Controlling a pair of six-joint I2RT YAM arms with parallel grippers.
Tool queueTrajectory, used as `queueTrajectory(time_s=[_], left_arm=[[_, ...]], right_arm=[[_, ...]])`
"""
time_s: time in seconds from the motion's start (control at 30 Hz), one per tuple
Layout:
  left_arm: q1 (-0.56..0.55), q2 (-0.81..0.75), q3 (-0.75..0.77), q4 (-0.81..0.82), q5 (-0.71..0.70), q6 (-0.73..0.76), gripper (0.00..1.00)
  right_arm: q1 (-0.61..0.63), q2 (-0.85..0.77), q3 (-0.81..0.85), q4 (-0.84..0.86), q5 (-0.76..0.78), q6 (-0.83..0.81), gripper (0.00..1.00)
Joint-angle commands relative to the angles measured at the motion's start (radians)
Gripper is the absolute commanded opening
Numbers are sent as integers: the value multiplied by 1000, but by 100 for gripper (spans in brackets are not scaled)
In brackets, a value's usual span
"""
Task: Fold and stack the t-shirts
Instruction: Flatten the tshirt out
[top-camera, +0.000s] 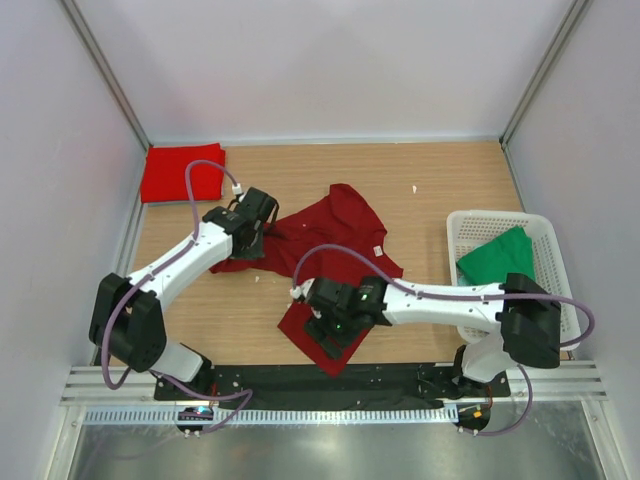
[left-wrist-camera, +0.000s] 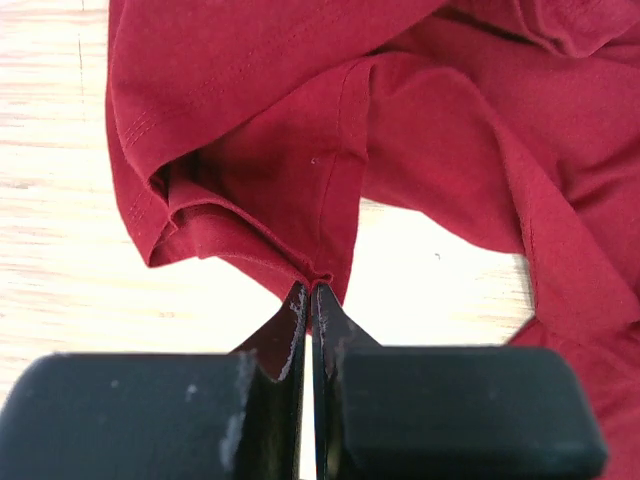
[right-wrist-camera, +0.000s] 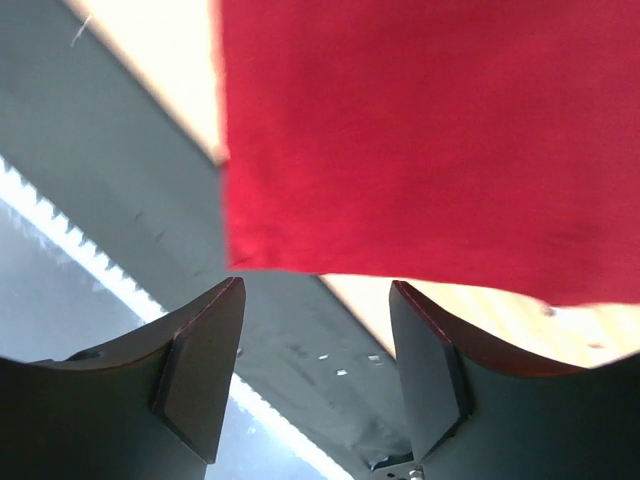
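Maroon t-shirt (top-camera: 340, 225) is lying crumpled left of basket (top-camera: 500, 213). Cloth fold is being pinched by closed left gripper (left-wrist-camera: 308, 292), prob. for spreading flat. Right gripper (right-wrist-camera: 317, 290), jaws apart, is being held over hem w/o grip.

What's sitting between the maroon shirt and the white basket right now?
In the top view, bare table separates the maroon shirt from the white basket. Nearer the front, the right arm reaches across that gap.

A white slotted basket (top-camera: 555, 250) sits at the right side of the wooden table (top-camera: 440, 190)
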Motion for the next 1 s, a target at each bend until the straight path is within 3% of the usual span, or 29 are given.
queueTrajectory(time_s=[0.0,0.3,0.97], left_arm=[[-1,-20,8,-23,3,-28,0],[6,-48,-14,-17,9,-48,0],[7,-109,-34,-46,-2,-64,0]], right_arm=[[116,30,59,-50,48,-8,66],[274,139,94,-51,39,13,66],[286,262,100,-32,147,-7,41]])
